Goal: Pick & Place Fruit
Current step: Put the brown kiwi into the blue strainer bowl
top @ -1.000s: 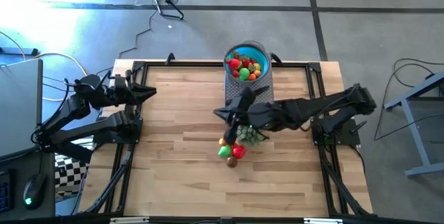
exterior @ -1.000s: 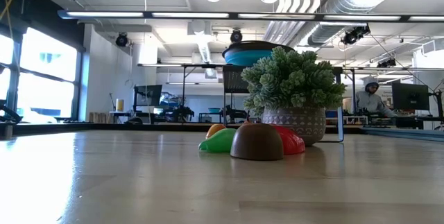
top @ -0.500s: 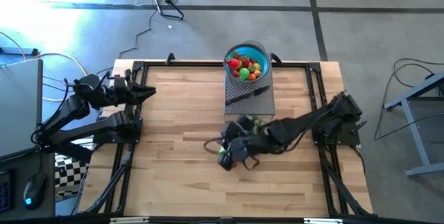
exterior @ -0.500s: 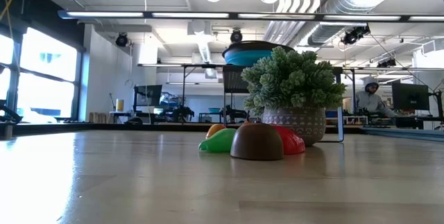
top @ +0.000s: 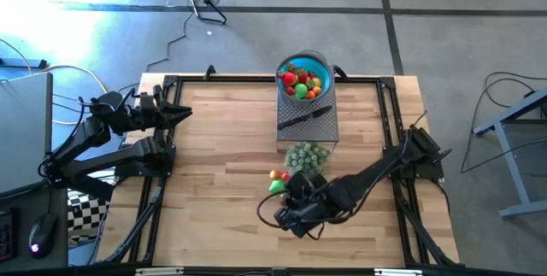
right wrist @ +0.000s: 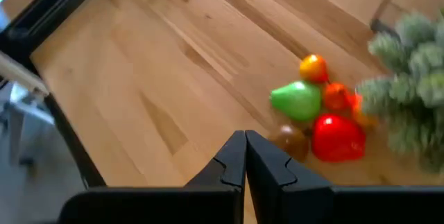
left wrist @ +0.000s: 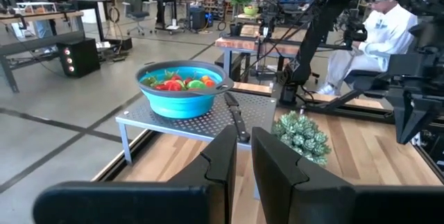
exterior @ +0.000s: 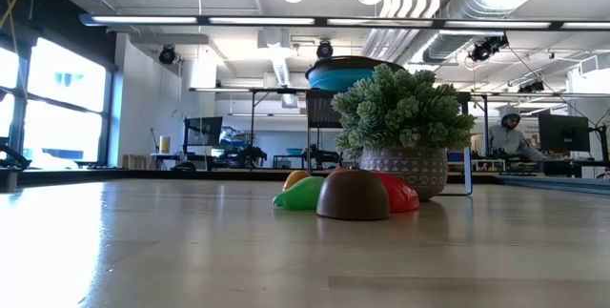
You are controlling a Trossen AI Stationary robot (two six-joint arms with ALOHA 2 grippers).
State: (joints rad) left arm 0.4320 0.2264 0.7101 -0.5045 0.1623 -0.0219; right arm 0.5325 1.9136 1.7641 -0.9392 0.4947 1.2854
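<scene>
Several small toy fruits [top: 279,181] lie in a cluster on the wooden table: a green one [right wrist: 297,100], a red one [right wrist: 338,139], a brown one [right wrist: 291,139] and an orange-yellow one [right wrist: 313,66]. More fruit fills the blue bowl [top: 303,78] on a metal stand [top: 308,124]. My right gripper [top: 278,214] hovers shut just on the near side of the cluster, slanting down, touching nothing. My left gripper [top: 184,112] waits at the far left, level, its fingers nearly together and holding nothing.
A bushy green plant in a pot [top: 305,156] stands right behind the loose fruits, between them and the stand. A black-handled knife [top: 303,118] lies on the stand. Black rails [top: 158,199] frame the table. Bare wood stretches to the left and toward the near edge.
My right gripper has swung from beside the stand and plant, over the loose fruits, toward the table's near edge, sinking and tipping downward while rolling. It has stayed shut. The fruits and the plant have kept their places.
</scene>
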